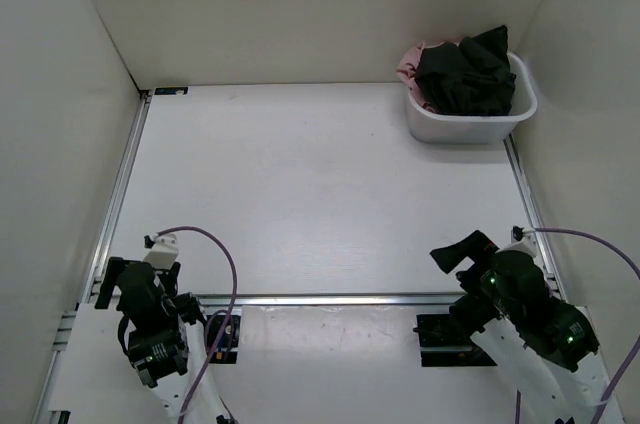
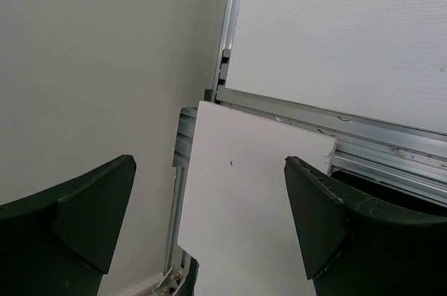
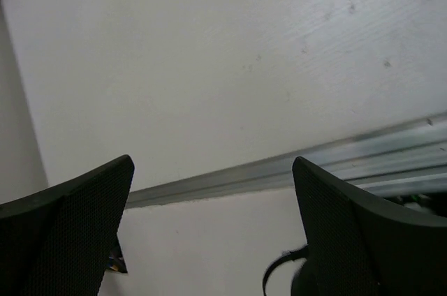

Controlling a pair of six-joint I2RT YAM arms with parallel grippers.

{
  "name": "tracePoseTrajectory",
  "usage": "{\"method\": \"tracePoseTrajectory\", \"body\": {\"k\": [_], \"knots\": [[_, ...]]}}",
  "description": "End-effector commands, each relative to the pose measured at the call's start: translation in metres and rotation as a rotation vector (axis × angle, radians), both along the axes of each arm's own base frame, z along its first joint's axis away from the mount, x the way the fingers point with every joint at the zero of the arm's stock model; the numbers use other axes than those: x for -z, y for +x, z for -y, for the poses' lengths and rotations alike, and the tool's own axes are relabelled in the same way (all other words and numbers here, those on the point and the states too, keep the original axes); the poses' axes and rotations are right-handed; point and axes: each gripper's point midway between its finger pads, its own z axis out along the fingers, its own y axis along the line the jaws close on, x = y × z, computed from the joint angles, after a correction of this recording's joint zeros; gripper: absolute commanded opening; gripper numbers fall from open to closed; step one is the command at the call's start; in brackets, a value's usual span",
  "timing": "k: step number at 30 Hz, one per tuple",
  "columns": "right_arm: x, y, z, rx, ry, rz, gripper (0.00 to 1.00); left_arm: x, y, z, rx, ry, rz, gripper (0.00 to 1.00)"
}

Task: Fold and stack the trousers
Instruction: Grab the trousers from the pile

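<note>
At the near left corner of the tabletop (image 1: 300, 184), the left gripper (image 1: 108, 282) hangs close to the left wall. In the left wrist view, the left gripper (image 2: 209, 170) has its two dark fingers (image 2: 84, 219) spread wide with nothing between them, above a white plate (image 2: 244, 198) and a metal rail (image 2: 363, 132). The same rail (image 1: 330, 298) runs across the near edge of the tabletop between the two arm bases. At the near right, the right gripper (image 1: 455, 252) is released as well. Its wrist view shows the right gripper (image 3: 213, 167) parted over bare white surface, grasping nothing. In the far right corner, well apart from both arms, stands a white tub (image 1: 525, 104). The trousers (image 1: 470, 74) lie crumpled inside it, heaped above the rim, with a pink garment (image 1: 410, 59) showing at their left side.
</note>
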Motion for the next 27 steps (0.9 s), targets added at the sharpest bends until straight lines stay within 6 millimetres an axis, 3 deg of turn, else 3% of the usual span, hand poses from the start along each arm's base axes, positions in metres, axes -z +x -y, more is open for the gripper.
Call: {"method": "tracePoseTrajectory", "body": {"k": [1,2,3,4,5,6,7,9,10,11,12,13,14,15,16,17,18,19,21,22,24,25,26,27], "knots": [[0.008,-0.022,0.028,0.006,-0.191,-0.144,0.99,-0.002,0.001,0.018,0.073,-0.058,0.044,1.0],[-0.004,-0.02,0.029,-0.007,-0.212,-0.13,0.99,-0.01,0.005,0.019,0.09,-0.057,0.068,1.0],[-0.037,-0.012,0.027,-0.016,-0.224,-0.083,0.99,-0.029,0.008,0.023,0.114,-0.052,0.105,1.0],[-0.055,-0.006,0.029,-0.015,-0.251,-0.057,0.99,-0.038,0.013,0.028,0.158,-0.056,0.112,1.0],[-0.07,0.006,0.028,-0.059,-0.348,-0.06,0.99,-0.047,0.023,0.042,0.25,-0.088,0.131,1.0],[-0.115,0.014,0.029,-0.054,-0.344,0.034,0.99,-0.063,0.03,0.047,0.298,-0.101,0.123,1.0],[-0.138,0.025,0.036,-0.025,-0.4,0.073,0.99,-0.072,0.039,0.05,0.335,-0.111,0.126,1.0],[-0.176,0.06,0.029,-0.056,-0.543,0.115,0.99,-0.093,0.068,0.043,0.328,-0.169,0.127,1.0],[-0.224,0.071,0.03,-0.022,-0.53,0.227,0.99,-0.098,0.078,0.037,0.303,-0.203,0.117,1.0],[-0.238,0.098,0.023,-0.009,-0.602,0.232,0.99,-0.101,0.088,0.034,0.289,-0.239,0.091,1.0],[-0.259,0.112,0.023,-0.031,-0.694,0.289,0.99,-0.104,0.101,0.034,0.289,-0.297,0.081,1.0],[-0.288,0.131,0.023,0.025,-0.711,0.367,0.99,-0.113,0.125,0.027,0.278,-0.353,0.044,1.0],[-0.311,0.153,0.02,0.069,-0.753,0.406,0.99,-0.115,0.136,0.026,0.275,-0.397,0.025,1.0],[-0.323,0.166,0.025,0.098,-0.849,0.432,0.99,-0.118,0.15,0.032,0.298,-0.463,0.024,1.0],[-0.334,0.179,0.029,0.156,-0.897,0.452,0.99,-0.135,0.164,0.032,0.32,-0.478,0.052,1.0],[-0.349,0.206,0.029,0.276,-0.919,0.49,0.99,-0.125,0.182,0.029,0.319,-0.537,0.009,1.0],[-0.347,0.223,0.025,0.28,-0.96,0.496,0.99,-0.125,0.192,0.03,0.326,-0.569,0.007,1.0],[-0.349,0.24,0.035,0.306,-1.013,0.49,0.99,-0.128,0.203,0.034,0.344,-0.612,0.024,1.0],[-0.323,0.3,0.018,0.22,-0.998,0.461,0.99,-0.13,0.229,0.03,0.359,-0.65,0.039,1.0],[-0.314,0.343,0.031,0.261,-0.923,0.42,0.99,-0.127,0.238,0.036,0.385,-0.676,0.039,1.0],[-0.281,0.381,0.039,0.204,-0.848,0.329,0.99,-0.116,0.255,0.032,0.405,-0.694,0.028,1.0],[-0.27,0.401,0.056,0.212,-0.813,0.3,0.99,-0.115,0.266,0.033,0.43,-0.687,0.044,1.0],[-0.242,0.434,0.051,0.184,-0.75,0.271,0.99,-0.107,0.271,0.03,0.433,-0.686,0.035,1.0],[-0.221,0.446,0.056,0.188,-0.724,0.227,0.99,-0.099,0.28,0.03,0.439,-0.695,0.019,1.0]]}}
